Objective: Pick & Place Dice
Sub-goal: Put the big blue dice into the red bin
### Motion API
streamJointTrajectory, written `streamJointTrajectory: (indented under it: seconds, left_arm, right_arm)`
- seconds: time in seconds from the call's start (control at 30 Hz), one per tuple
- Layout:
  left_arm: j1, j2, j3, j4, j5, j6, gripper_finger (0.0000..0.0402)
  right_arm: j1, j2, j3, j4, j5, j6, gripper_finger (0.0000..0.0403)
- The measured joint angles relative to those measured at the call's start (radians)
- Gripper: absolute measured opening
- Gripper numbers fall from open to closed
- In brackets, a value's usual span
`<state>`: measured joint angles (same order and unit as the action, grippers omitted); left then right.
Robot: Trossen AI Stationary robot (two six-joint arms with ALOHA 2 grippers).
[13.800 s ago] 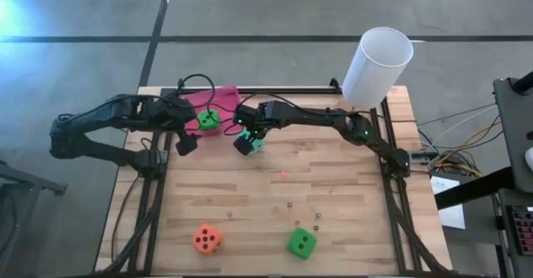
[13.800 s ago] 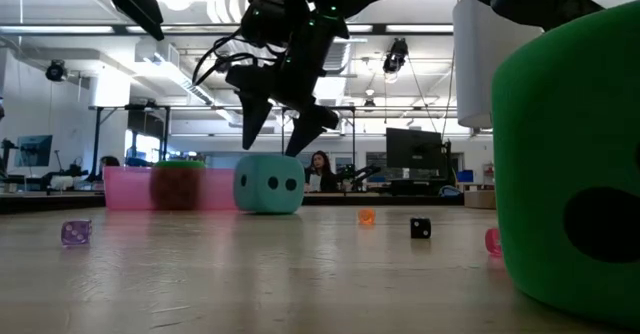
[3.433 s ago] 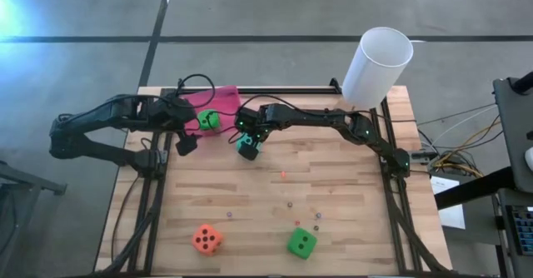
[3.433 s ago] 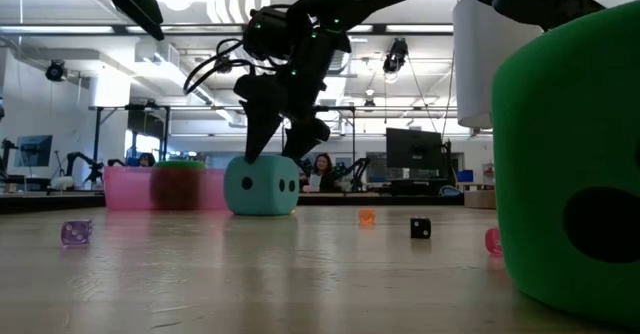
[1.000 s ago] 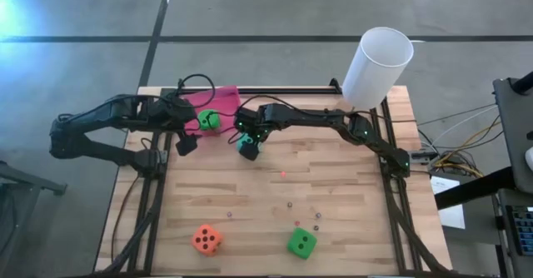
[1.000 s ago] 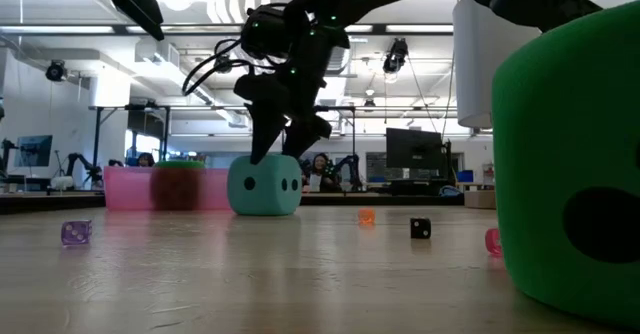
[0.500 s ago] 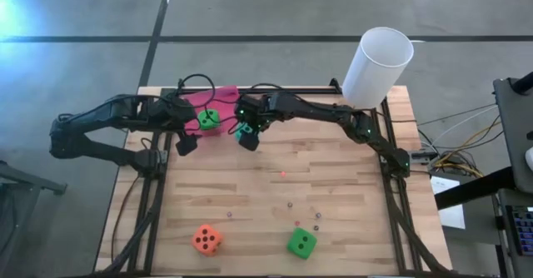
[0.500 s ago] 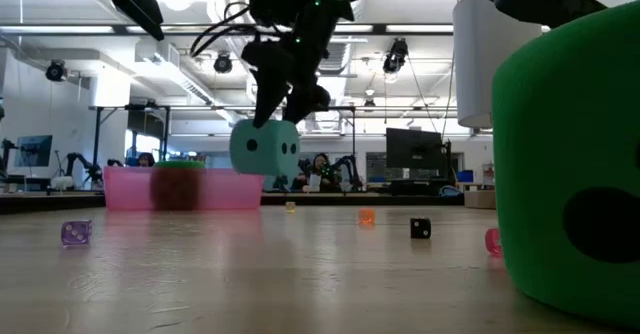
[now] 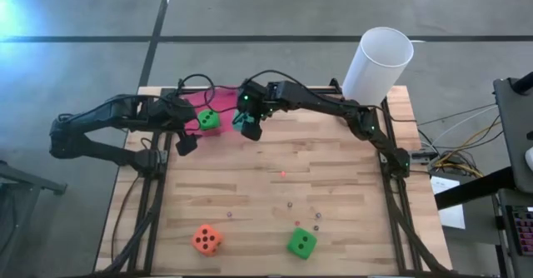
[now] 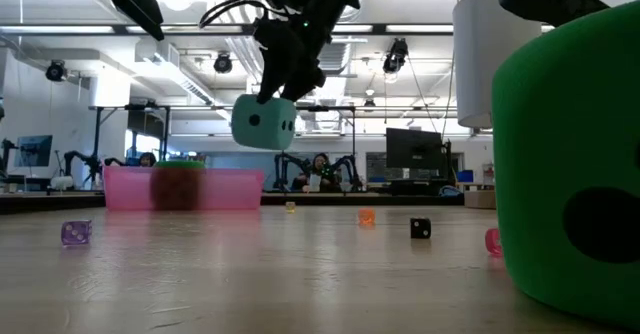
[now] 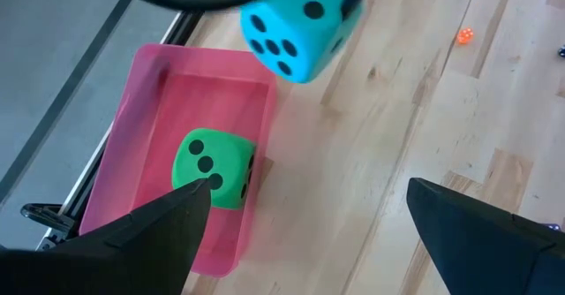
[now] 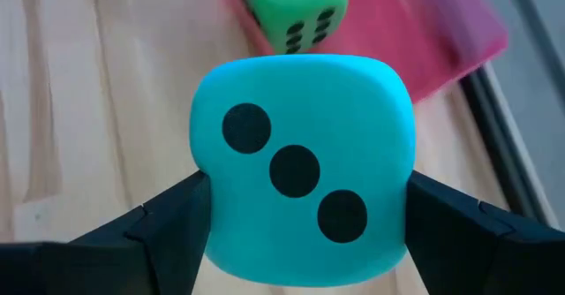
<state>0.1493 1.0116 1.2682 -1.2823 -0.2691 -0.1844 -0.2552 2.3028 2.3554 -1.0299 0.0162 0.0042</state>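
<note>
My right gripper is shut on the teal die, which hangs in the air just right of the pink tray at the table's far left. One green die rests on the tray's floor. Near the front edge sit the orange die and a second green die. My left gripper hovers open above the tray's near side with nothing between its fingers. My right gripper pinches the teal die by two opposite side faces between its two fingers. The fingers slant down onto it from the table's right. The die hangs below them, slightly tilted and lifted clear of the table, its three-pip face toward the wrist camera.
A tall white cylinder stands at the far right corner. Several tiny dice lie scattered on the wooden table between its middle and its front.
My right gripper has risen and gone toward the table's far edge and the pink tray, rolling its wrist somewhat. The teal die, which stood on the table a second ago, has come up with it and now hangs clear.
</note>
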Motion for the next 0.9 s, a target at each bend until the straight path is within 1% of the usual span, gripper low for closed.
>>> streamJointTrajectory:
  seconds: [0.1,0.27,0.5,0.67,0.9]
  left_arm:
    - [0.000,0.000,0.000,0.000,0.000,0.000,0.0385]
    - [0.000,0.000,0.000,0.000,0.000,0.000,0.0383]
    - [0.000,0.000,0.000,0.000,0.000,0.000,0.0386]
    - [0.000,0.000,0.000,0.000,0.000,0.000,0.0388]
    - [0.000,0.000,0.000,0.000,0.000,0.000,0.0383]
  right_arm:
    - [-0.023,0.000,0.000,0.049,-0.043,-0.053,0.0306]
    - [-0.079,0.006,-0.005,0.162,-0.168,-0.118,0.0306]
    - [-0.123,0.042,-0.009,0.312,-0.239,-0.202,0.0306]
    - [-0.145,0.099,-0.010,0.296,-0.288,-0.223,0.0306]
    - [-0.155,0.111,-0.010,0.292,-0.280,-0.284,0.0306]
